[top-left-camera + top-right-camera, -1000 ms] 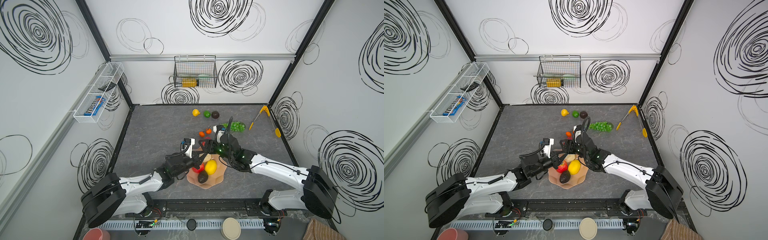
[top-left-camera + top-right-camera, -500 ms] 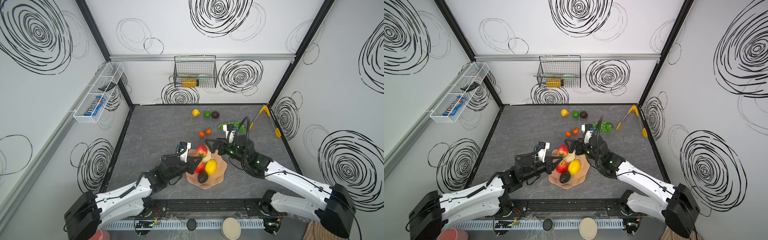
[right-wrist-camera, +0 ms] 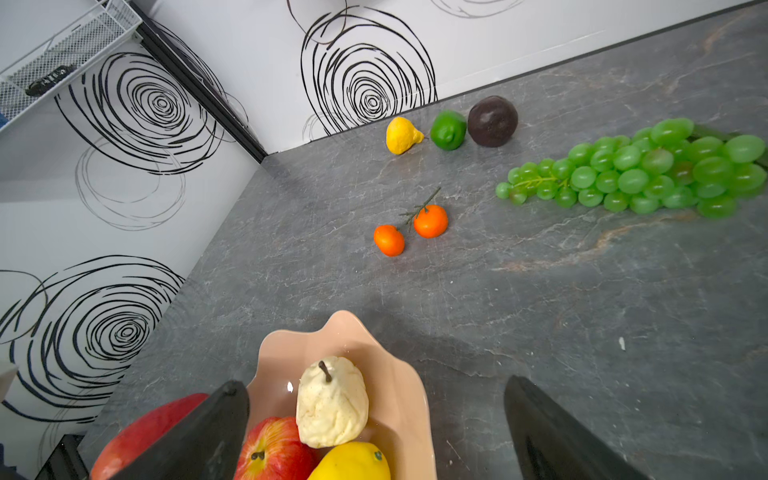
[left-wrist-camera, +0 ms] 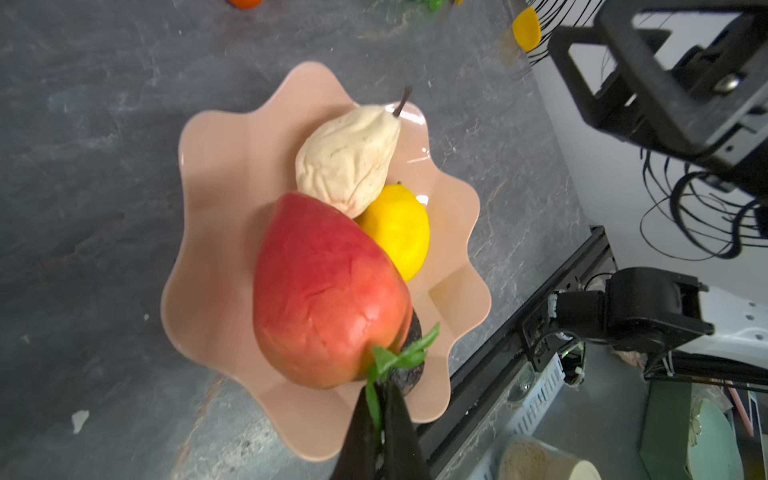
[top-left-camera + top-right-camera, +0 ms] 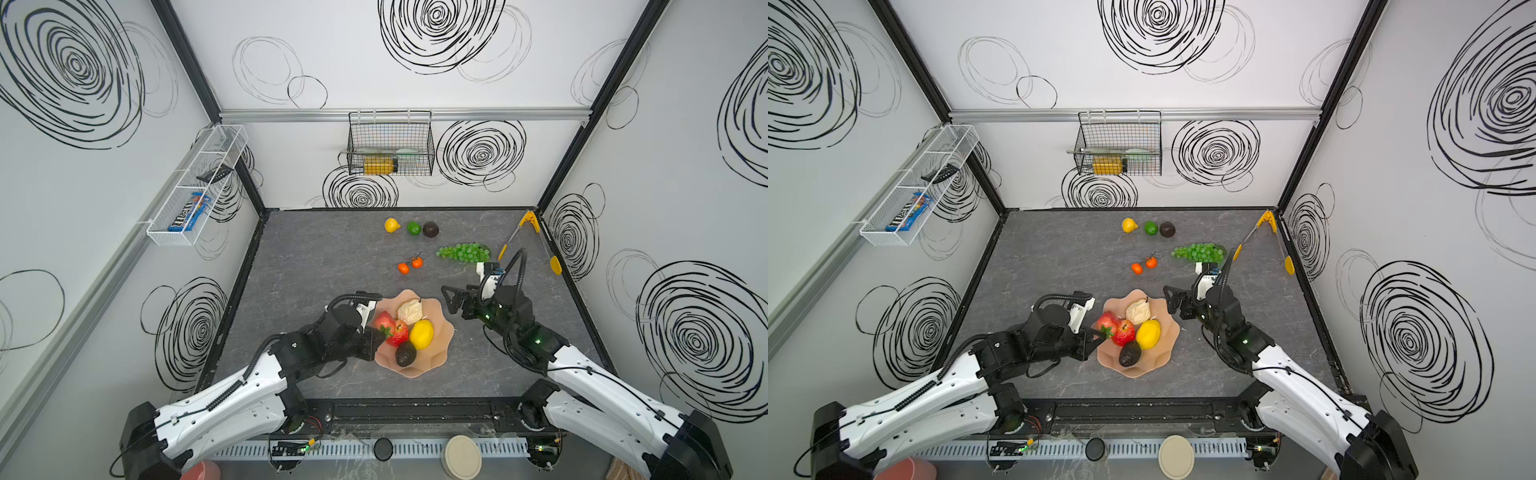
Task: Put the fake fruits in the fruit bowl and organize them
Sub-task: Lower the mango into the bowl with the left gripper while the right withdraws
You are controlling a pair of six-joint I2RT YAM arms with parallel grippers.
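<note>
fruit bowl (image 5: 440,330) part-filled; right gripper (image 5: 451,300) withdrawn
left gripper (image 4: 380,409) stays clamped on the red fruit's (image 4: 328,291) leaf, holding it over the bowl; right jaws now spread wide, empty, pulled back beside the rim

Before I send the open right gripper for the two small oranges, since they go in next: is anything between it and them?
No. The right gripper is open beside the fruit bowl; only bare tabletop lies between it and the oranges. The grape bunch sits off to the side.
</note>
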